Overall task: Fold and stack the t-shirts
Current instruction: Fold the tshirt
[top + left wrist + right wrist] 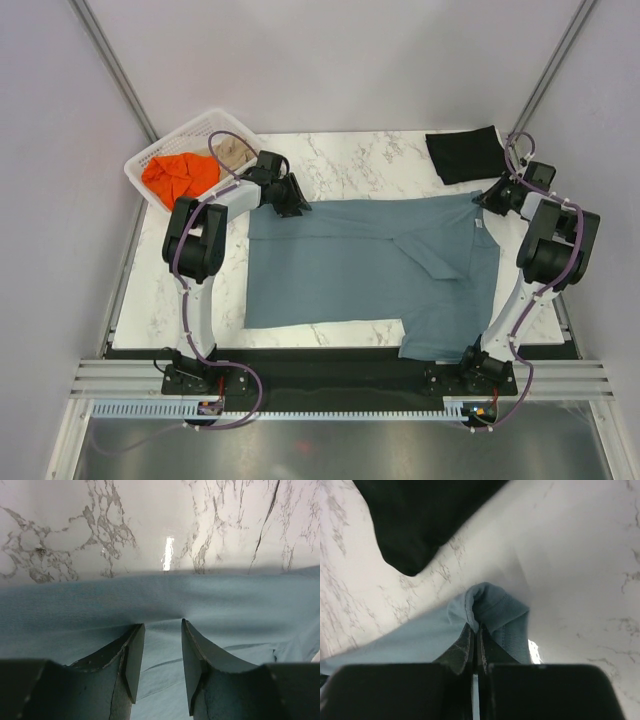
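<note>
- The right gripper (475, 630) had its jaws pinched fully together on a bunched fold of the blue-grey t-shirt (350, 260), at the garment's far right corner.
- The left gripper (160, 626) stood with its jaws partway apart and nothing clamped. Its tips were down at the shirt's far left edge, with cloth lying in the gap between them. I couldn't tell whether the tips actually touched the fabric.
- The blue-grey t-shirt lay spread across the middle of the marble table (380, 160) between the two arms. Its neck end was to the right, and one sleeve drooped over the near edge.
- The black t-shirt (465, 153) sat folded at the far right corner, near the right gripper but apart from the blue-grey one.
- The white lattice basket (165, 143) stood at the far left corner. The orange t-shirt (178, 175) and the beige t-shirt (233, 152) lay crumpled inside it.
</note>
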Tool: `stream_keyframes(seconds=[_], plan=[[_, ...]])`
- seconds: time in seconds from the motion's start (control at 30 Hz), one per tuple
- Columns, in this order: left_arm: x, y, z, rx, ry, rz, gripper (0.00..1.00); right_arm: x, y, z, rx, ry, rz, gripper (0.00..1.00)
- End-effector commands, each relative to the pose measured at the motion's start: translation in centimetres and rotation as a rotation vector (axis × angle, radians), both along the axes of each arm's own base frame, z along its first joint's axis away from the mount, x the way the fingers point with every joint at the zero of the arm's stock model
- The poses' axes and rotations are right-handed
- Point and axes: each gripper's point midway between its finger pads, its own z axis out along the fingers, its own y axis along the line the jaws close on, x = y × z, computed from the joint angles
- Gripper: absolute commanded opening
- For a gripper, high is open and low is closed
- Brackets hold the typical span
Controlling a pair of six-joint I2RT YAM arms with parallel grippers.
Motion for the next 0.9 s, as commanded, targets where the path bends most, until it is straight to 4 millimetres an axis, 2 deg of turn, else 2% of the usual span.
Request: stream_keyframes(seconds=[0.0, 0.13, 0.27, 0.33, 0.37, 0.43, 0.5, 0.53, 0.57, 0.63, 0.77, 0.8, 0.87], plan=[[-2.1, 3.6, -5.2, 0.185, 0.109, 0.043, 0.45, 3.9, -2.0, 5.9, -0.05, -0.229, -0.028, 0.0], [-2.1, 3.6, -5.1, 0.186, 0.108, 0.042, 0.46, 4.7, -2.0, 4.7, -0.03, -0.221, -0.022, 0.0], [-2.0, 3.6, -5.1, 0.185, 0.106, 0.038, 0.46, 5.1, -2.0, 4.4, -0.019, -0.223, -0.021, 0.0], [-2.1, 3.6, -5.2, 0.182, 0.112, 0.039, 0.46, 5.2, -2.1, 3.7, -0.011, -0.212, -0.029, 0.04], [-2.0, 3.4, -4.9, 0.165, 0.115, 0.037, 0.47, 5.3, -2.3, 3.5, -0.012, -0.206, -0.039, 0.08], [-1.7, 2.9, -4.0, 0.137, 0.105, 0.028, 0.47, 5.0, -2.4, 2.9, -0.009, -0.173, -0.05, 0.11], [-1.1, 2.5, -2.3, 0.117, 0.069, 0.018, 0.51, 4.8, -2.8, 2.9, -0.019, -0.145, -0.067, 0.2], [-0.8, 2.3, -1.0, 0.107, 0.043, 0.016, 0.53, 4.0, -3.2, 3.0, -0.042, -0.102, -0.099, 0.29], [-0.4, 2.2, 0.0, 0.096, 0.021, 0.014, 0.55, 3.6, -3.6, 3.1, -0.059, -0.082, -0.121, 0.35], [0.2, 1.4, 2.8, 0.054, -0.029, -0.004, 0.56, 2.7, -4.6, 4.4, -0.106, -0.046, -0.17, 0.47], [0.2, -0.1, 6.9, -0.045, -0.078, -0.04, 0.58, 1.2, -4.8, 6.4, -0.115, 0.015, -0.222, 0.52], [0.0, -0.5, 7.7, -0.071, -0.082, -0.054, 0.58, 0.5, -4.5, 7.1, -0.106, 0.031, -0.228, 0.52], [-0.5, -1.0, 8.7, -0.099, -0.085, -0.065, 0.58, -0.4, -3.6, 7.3, -0.071, 0.049, -0.232, 0.5]])
